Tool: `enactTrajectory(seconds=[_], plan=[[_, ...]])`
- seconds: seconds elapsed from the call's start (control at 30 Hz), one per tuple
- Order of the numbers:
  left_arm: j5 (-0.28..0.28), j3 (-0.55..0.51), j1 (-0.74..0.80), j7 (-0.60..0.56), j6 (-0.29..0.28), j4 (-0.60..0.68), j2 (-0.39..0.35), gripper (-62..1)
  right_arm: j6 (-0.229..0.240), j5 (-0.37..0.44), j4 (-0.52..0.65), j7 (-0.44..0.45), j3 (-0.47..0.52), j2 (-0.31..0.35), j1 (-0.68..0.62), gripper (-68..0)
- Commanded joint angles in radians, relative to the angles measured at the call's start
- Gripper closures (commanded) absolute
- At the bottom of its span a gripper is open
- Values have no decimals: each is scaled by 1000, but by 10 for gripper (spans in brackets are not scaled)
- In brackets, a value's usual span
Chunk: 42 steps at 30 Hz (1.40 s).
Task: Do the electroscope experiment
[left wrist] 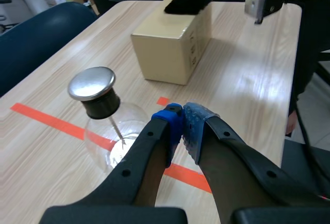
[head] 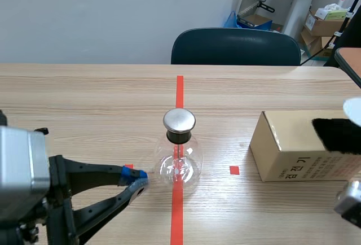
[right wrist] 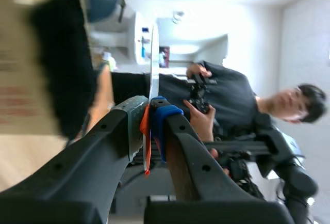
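Electroscope flask [head: 178, 154], just beside closed left jaws

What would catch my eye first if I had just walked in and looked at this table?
Most likely the clear glass flask with its shiny metal cap, standing on the red tape line at the table's middle, with the left gripper shut just beside it. Next, the cardboard box on the right arm's side, with a black fuzzy pad on top. The right gripper pinches a thin white sheet.
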Motion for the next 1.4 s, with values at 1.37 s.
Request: enactTrajectory(seconds=[1.37], plan=[[-60,259,-285,-156,8,-381,172,-25,125,-345,272,-724,-702,88,-10,-11]])
